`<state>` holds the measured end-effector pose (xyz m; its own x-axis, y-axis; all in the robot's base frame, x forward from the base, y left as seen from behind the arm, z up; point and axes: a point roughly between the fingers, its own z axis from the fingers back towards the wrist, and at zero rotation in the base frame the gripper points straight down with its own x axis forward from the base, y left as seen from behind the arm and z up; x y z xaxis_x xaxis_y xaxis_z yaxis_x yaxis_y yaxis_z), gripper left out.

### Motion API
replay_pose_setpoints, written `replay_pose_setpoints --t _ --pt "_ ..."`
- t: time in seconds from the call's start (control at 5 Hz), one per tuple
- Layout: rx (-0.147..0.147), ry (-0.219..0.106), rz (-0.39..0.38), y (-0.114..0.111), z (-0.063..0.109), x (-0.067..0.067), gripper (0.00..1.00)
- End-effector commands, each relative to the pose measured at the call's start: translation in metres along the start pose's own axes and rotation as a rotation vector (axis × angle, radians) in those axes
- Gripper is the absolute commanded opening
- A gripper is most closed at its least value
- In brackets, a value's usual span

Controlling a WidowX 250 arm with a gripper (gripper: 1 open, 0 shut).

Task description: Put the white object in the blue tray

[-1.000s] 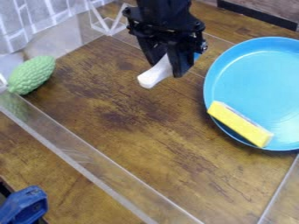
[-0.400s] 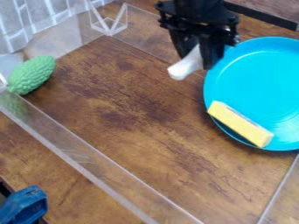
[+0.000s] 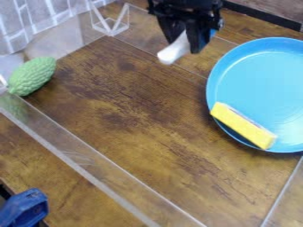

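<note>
The white object (image 3: pixel 173 52) hangs tilted in the air above the wooden table, just left of the blue tray (image 3: pixel 258 74). My black gripper (image 3: pixel 186 40) comes down from the top edge and is shut on the white piece's upper end. Its lower, rounded end points down and to the left. The tray is a large round plate at the right side, partly cut off by the frame edge.
A yellow rectangular block (image 3: pixel 244 125) lies in the tray's lower part. A bumpy green object (image 3: pixel 32 75) sits at the table's left edge. Clear plastic walls (image 3: pixel 83 164) border the wooden table (image 3: pixel 130 106) at the front left and back.
The gripper has carried the white object up and toward the back of the table, first swinging right toward the tray, then a little back left. The grip has stayed the same.
</note>
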<state>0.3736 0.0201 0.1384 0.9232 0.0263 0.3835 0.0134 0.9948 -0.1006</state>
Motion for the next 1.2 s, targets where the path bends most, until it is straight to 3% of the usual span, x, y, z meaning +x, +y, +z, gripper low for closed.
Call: replay_pose_setpoints --t 0.0,0.4,0.6,1.0 --pt "0.011 -0.063 0.0 -0.004 0.014 0.005 0.0" --pt "-0.048 -0.066 -0.099 -0.046 0.016 0.013 0.0" --pt "-0.044 -0.085 -0.094 -0.06 0.007 0.02 0.0" --pt "-0.012 -0.1 -0.087 -0.061 -0.009 0.031 0.0"
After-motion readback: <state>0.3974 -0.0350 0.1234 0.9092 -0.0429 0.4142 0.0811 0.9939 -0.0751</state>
